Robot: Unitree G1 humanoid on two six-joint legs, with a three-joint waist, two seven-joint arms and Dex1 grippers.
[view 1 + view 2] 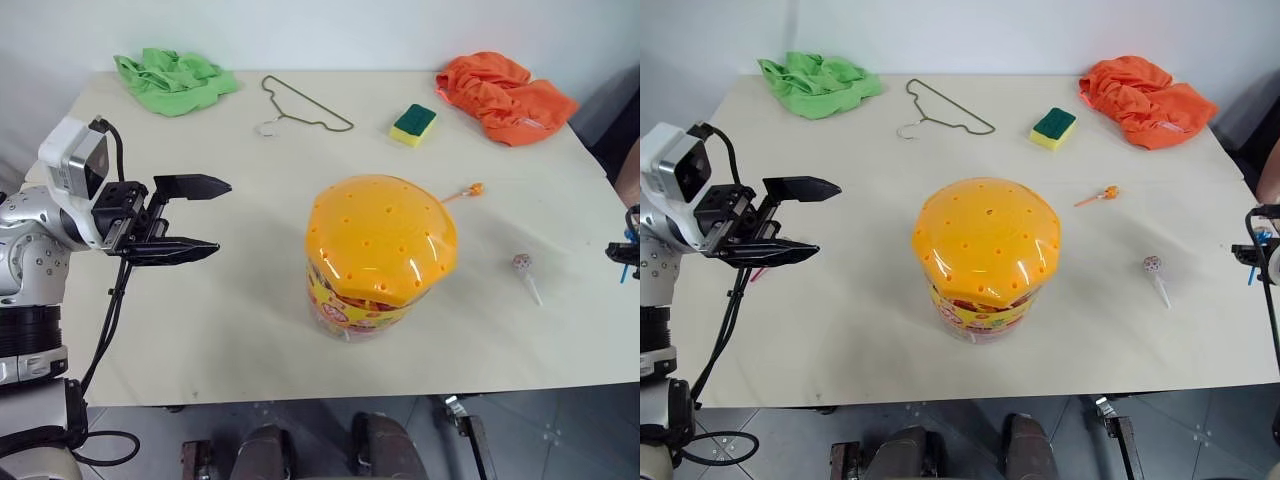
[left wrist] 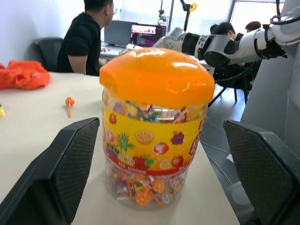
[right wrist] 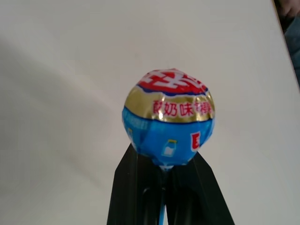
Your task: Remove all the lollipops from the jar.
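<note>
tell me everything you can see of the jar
The jar is a large clear plastic tub standing upright near the middle of the table. A yellow label printed with fruit wraps its body, and wrapped candies show through the clear wall at the bottom. Its orange domed lid, dotted with small holes, is on. Nothing grips it; the open left gripper faces it, apart.

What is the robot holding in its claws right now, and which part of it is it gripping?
The right gripper holds a lollipop with a blue, gold and red wrapper, pinched by its stick just below the candy head. The left gripper is open and holds nothing.
</note>
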